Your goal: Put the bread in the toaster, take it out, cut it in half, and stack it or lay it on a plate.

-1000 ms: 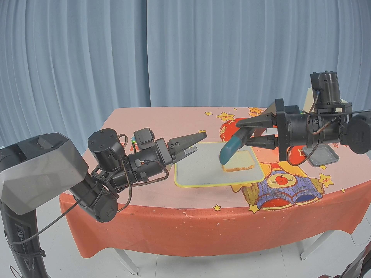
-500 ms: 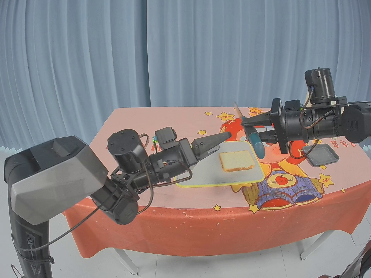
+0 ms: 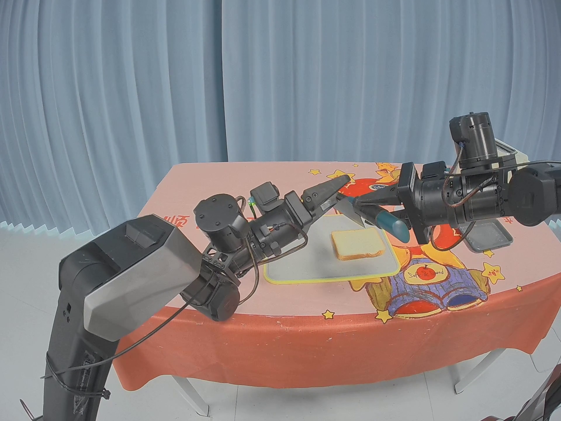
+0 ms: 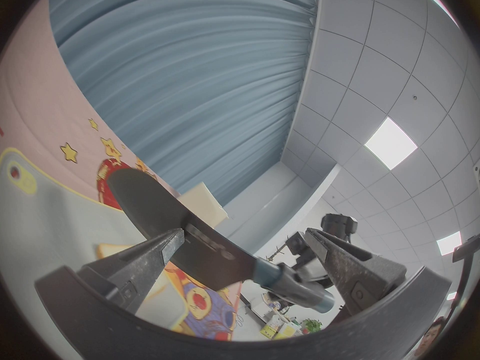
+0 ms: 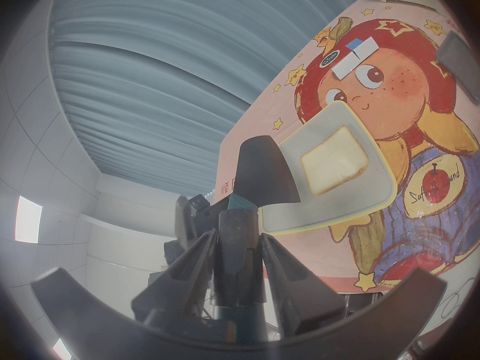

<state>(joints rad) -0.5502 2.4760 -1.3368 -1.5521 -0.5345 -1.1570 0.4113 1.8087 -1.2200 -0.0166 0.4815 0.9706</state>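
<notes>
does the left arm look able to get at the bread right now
Probably not: the knife held by the right gripper sits between the open jaws of the left gripper, short of the bread.

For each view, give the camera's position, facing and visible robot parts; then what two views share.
Head view: on the head, facing down at the table; left gripper and right gripper show.
Left wrist view: left wrist, facing the knife between its open fingers.
Right wrist view: right wrist, facing the bread; fingers clamp knife.
Shared: the knife.
</notes>
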